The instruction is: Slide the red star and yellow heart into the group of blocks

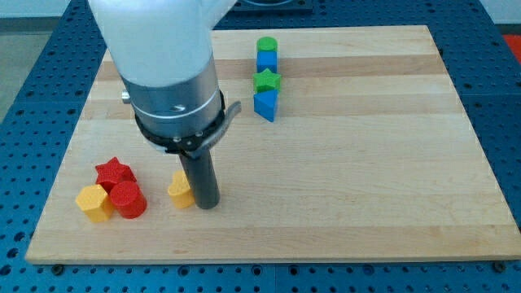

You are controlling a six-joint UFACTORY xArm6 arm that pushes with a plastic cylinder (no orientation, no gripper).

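In the camera view we look down on a pale wooden surface (pixel 366 163) with long grain lines between its planks, lying on a blue perforated base (pixel 41 65). At the view's lower left three smooth, matte blocks press together: a red star (pixel 114 172) at the back, a yellow block (pixel 94 202) of faceted, roughly hexagonal shape in front on the left, and a red cylinder (pixel 128 199) in front on the right, touching both. Just to the right of that cluster, apart from it by a small gap, sits the yellow heart (pixel 180 190), partly hidden so that we make out its shape only in part. Near the view's top centre a second group runs in a short line from top to bottom: a green cylinder (pixel 266 44), a blue cube (pixel 267 61), a green star (pixel 267 80) and a blue block (pixel 265 105) of wedge-like shape, each touching or nearly touching the next. Our arm comes in from the view's top left as a wide white and grey metal housing (pixel 167 65) with a dark ring, from which the straight dark rod drops almost upright. My tip (pixel 207 204) rests on the surface right against the heart's right side, well apart from the line of blocks. We carry no pincer, so nothing of one opening or closing shows.
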